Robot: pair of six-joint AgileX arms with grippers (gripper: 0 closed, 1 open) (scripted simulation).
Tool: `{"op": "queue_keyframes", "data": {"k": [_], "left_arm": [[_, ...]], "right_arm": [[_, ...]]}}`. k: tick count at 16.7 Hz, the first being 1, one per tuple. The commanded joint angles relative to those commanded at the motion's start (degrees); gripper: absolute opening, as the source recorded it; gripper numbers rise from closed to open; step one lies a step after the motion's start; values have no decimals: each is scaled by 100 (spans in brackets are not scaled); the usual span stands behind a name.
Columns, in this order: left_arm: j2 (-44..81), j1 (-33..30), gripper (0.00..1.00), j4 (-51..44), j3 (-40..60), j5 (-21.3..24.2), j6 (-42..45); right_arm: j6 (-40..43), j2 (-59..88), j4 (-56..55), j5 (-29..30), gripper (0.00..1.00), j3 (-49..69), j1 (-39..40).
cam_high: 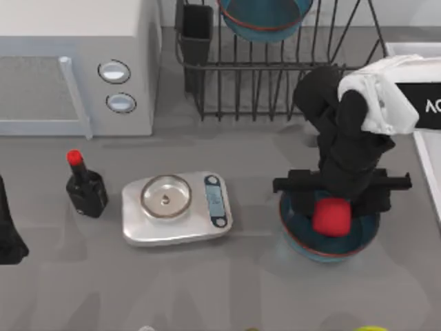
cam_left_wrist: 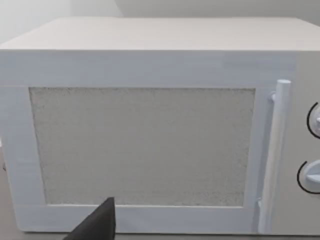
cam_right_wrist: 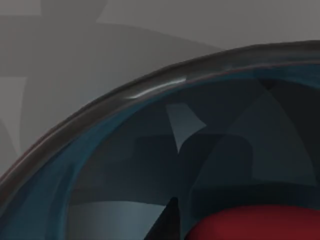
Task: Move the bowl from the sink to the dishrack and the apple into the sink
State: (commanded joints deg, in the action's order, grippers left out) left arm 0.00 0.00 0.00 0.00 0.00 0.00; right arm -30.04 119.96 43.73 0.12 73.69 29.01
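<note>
A teal-blue bowl (cam_high: 265, 17) with a red-brown rim sits in the black wire dishrack (cam_high: 275, 83) at the back. An identical bowl (cam_high: 303, 234) stands on the table at the right front, and the red apple (cam_high: 331, 215) lies inside it. My right gripper (cam_high: 337, 196) reaches down into this bowl, right at the apple. The right wrist view looks closely at that bowl's rim (cam_right_wrist: 150, 90), with the apple (cam_right_wrist: 260, 222) just beneath. The sink (cam_high: 428, 172) shows as a pale rim at the right edge. My left gripper (cam_high: 8, 238) is parked at the far left edge.
A white microwave (cam_high: 76, 62) fills the back left, and the left wrist view faces its door (cam_left_wrist: 145, 145). A black bottle with a red cap (cam_high: 84, 186) and a silver kitchen scale (cam_high: 176, 207) stand in the middle front. The rack's black utensil cup (cam_high: 196, 34) is at its left corner.
</note>
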Motion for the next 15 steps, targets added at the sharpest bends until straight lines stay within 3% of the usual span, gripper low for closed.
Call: {"op": "queue_keyframes", "data": {"k": [8, 15], "left_arm": [[0, 0, 100, 0, 0, 0, 0], [0, 0, 100, 0, 0, 0, 0]], "right_arm": [[0, 0, 0, 0, 0, 0, 0], [13, -603, 955, 153, 0, 584, 35]]}}
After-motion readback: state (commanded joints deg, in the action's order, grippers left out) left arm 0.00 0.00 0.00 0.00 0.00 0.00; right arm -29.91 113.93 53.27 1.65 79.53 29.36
